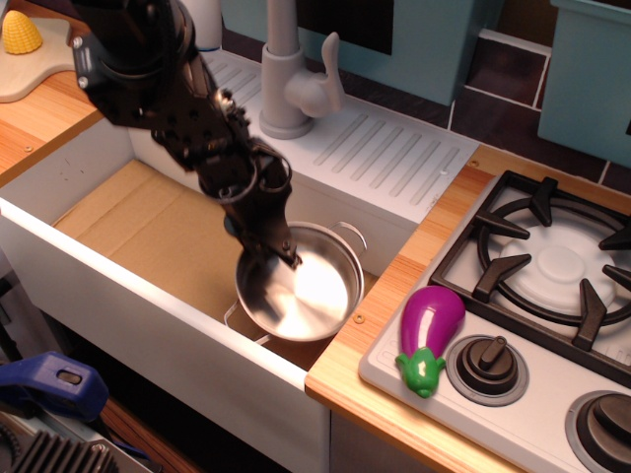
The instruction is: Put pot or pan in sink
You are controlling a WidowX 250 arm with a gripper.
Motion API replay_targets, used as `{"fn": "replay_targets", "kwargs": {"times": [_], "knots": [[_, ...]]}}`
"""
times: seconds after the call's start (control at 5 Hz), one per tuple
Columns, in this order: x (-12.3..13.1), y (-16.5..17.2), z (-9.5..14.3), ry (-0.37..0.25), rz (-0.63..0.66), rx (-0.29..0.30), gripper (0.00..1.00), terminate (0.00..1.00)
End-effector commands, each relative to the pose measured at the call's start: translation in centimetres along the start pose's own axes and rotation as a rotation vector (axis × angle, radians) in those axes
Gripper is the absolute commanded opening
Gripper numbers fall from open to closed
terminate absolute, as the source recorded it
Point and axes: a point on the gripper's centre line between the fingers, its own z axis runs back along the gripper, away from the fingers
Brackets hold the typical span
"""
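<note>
The shiny steel pot (306,291) sits low inside the white sink (89,266), at its right end on the brown cardboard floor (148,232). One wire loop handle shows at its far rim (352,233). My black gripper (279,254) reaches down from the upper left, shut on the pot's left rim. The pot looks slightly tilted toward the front wall.
A grey faucet (291,79) and ribbed drainboard (385,148) stand behind the sink. A purple toy eggplant (430,330) lies on the stove's front edge (552,266). A toy corn (22,33) lies on a board at far left. A blue object (54,379) sits below.
</note>
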Motion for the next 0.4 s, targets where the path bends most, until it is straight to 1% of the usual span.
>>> {"fn": "replay_targets", "kwargs": {"times": [0.0, 0.2], "knots": [[0.64, 0.96, -0.23, -0.056, -0.010, 0.033, 1.00, 0.00], [0.64, 0.96, -0.23, -0.056, -0.010, 0.033, 1.00, 1.00]]}}
